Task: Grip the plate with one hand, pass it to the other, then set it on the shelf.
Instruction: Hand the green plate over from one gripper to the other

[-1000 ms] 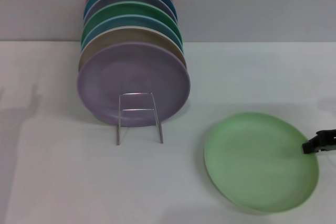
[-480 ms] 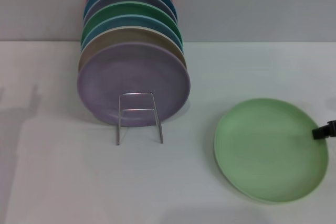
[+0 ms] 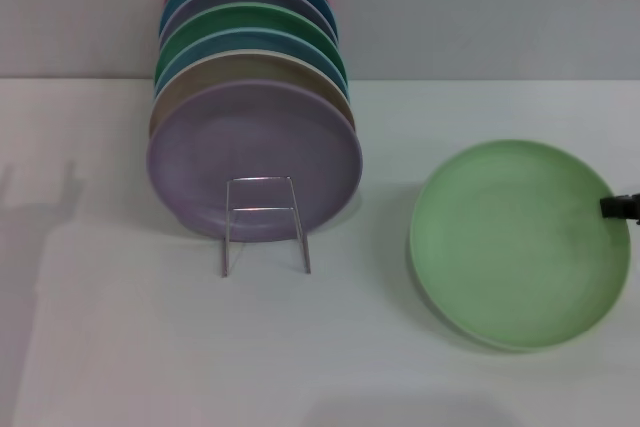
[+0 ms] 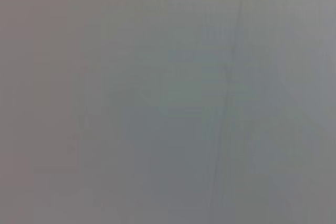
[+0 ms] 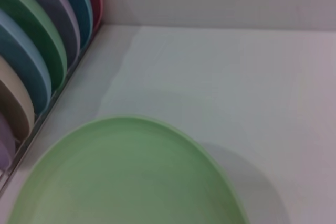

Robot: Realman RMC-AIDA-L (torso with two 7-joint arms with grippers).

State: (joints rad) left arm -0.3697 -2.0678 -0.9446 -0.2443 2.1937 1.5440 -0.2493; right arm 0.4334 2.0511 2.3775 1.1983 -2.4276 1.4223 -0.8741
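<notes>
The light mint-green plate hangs tilted above the white table at the right, with its shadow beneath it. My right gripper shows only as a black tip at the plate's right rim and is shut on it. The plate fills the near part of the right wrist view. The shelf, a silver wire rack, stands left of centre with its upright front loop bare. My left gripper is out of view; the left wrist view shows only a blank grey surface.
Several plates stand upright in the rack behind the loop, with a lavender plate in front and an emerald-green one farther back. They also show in the right wrist view. A grey wall bounds the table behind.
The mint-green plate has risen off the table and moved away from me, tilting up to face the head camera more. The right gripper tip moved up and right with it.
</notes>
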